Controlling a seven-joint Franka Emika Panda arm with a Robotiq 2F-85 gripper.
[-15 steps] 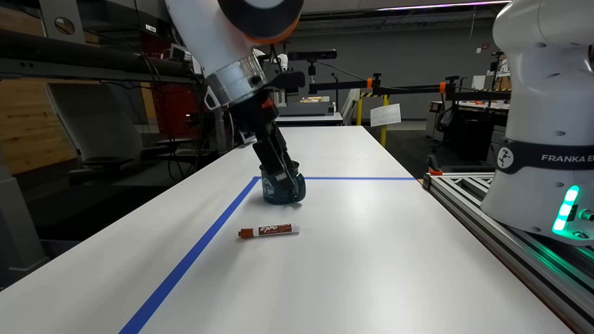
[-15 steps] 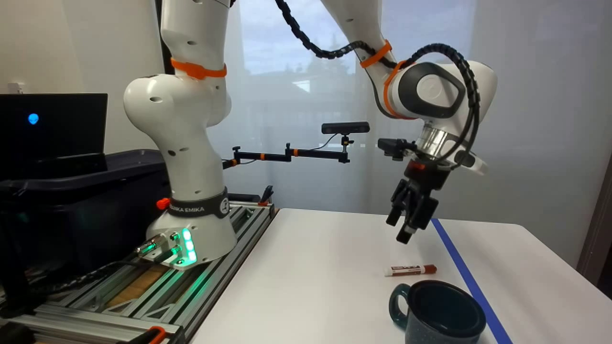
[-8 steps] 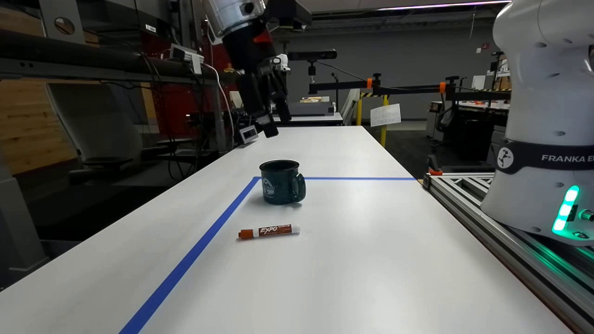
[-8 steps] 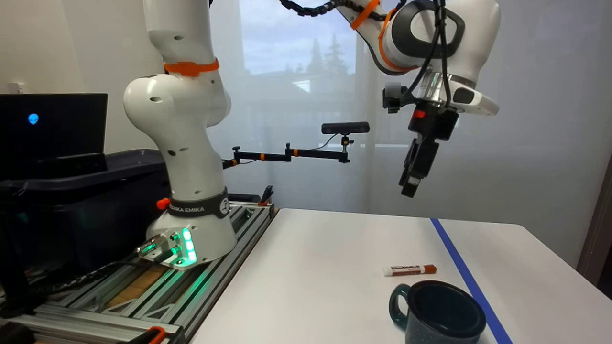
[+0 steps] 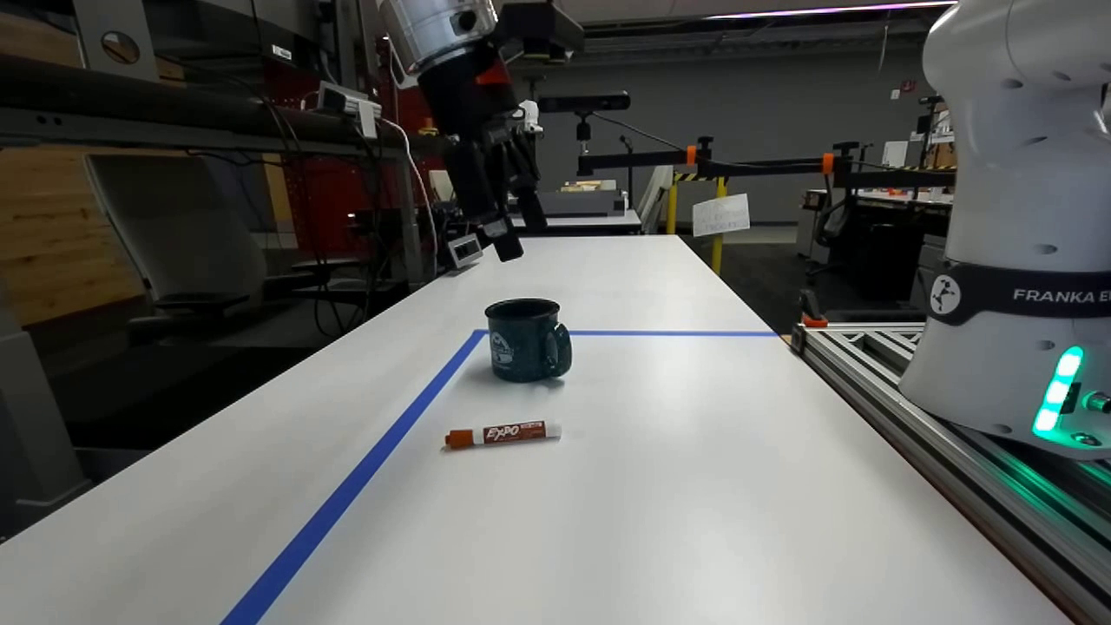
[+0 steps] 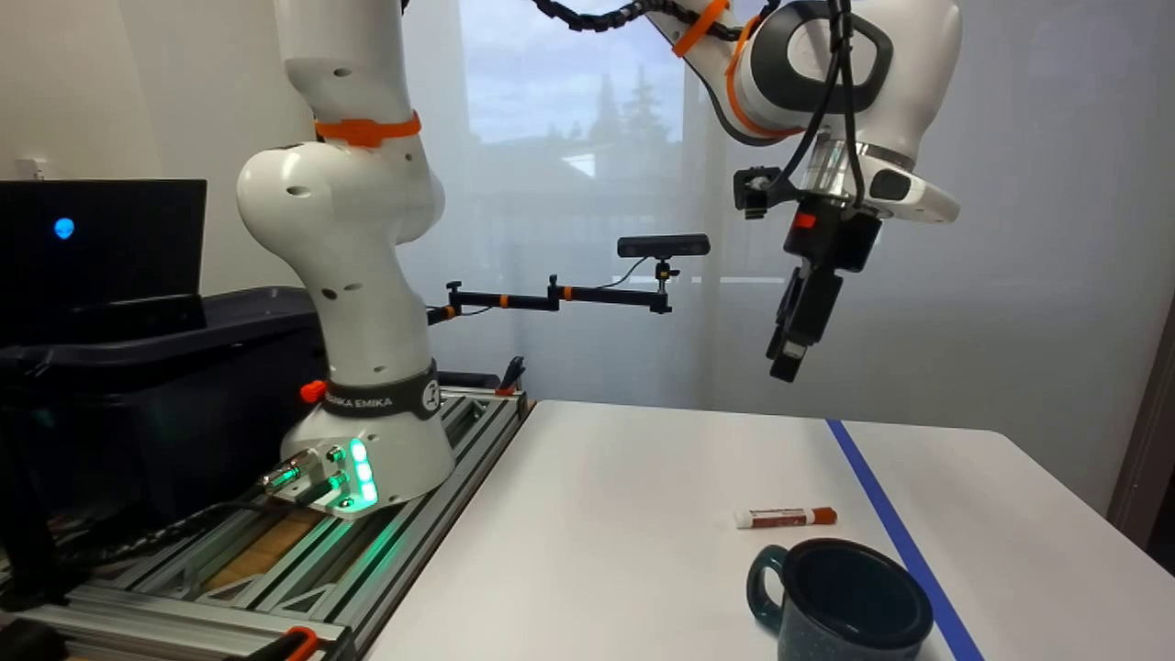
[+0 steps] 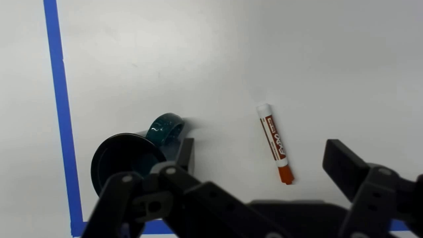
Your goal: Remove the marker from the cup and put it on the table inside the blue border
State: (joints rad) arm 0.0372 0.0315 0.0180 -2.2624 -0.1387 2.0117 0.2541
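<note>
The white marker with a red-brown label and cap (image 5: 503, 433) lies flat on the table, outside the cup. It also shows in the other views (image 6: 785, 518) (image 7: 273, 138). The dark teal cup (image 5: 525, 343) stands upright near the corner of the blue tape border (image 5: 373, 460), and it shows in an exterior view (image 6: 854, 606) and the wrist view (image 7: 162, 129). Marker and cup are both on the inner side of the tape. My gripper (image 5: 521, 234) is raised well above the table. In the wrist view my gripper (image 7: 262, 157) is open, its fingers wide apart with nothing held. The left finger hides part of the cup.
The white table (image 5: 694, 486) runs alongside the robot base (image 5: 1024, 347) and its metal rail frame (image 6: 441, 514). A camera on a jointed arm (image 6: 663, 246) stands beyond the table. A dark bin with a laptop (image 6: 101, 239) stands behind the base.
Compared with one second ago, my gripper has risen away from the marker, high above the table. Over the last half second it has hardly moved. The marker and cup stay in place.
</note>
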